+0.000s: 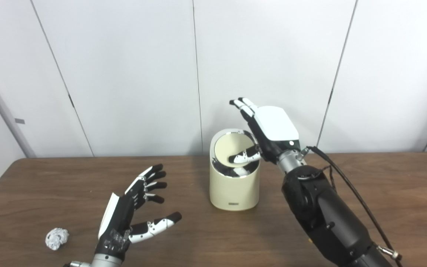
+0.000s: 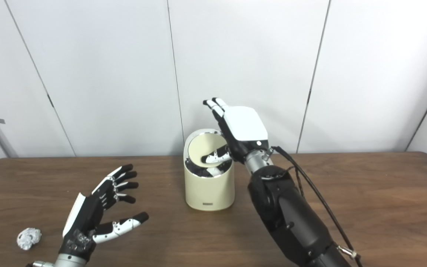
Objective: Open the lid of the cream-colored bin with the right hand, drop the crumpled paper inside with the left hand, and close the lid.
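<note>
Left eye view: your right hand (image 1: 269,129) is reaching over the cream-colored bin (image 1: 234,185), thumb over the closed lid (image 1: 230,146), fingers extended and gripping nothing, with no opening showing.

Right eye view: your left hand (image 2: 96,207) is hovering open and empty, just right of the crumpled paper (image 2: 28,237) lying on the wooden table (image 2: 365,207), probably awaiting pickup.

Black arms, white-backed robot hand (image 1: 272,128), black cable (image 1: 350,189).

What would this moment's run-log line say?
lid: closed | right hand: at bin rim | left hand: open, empty | crumpled paper: on table
</note>
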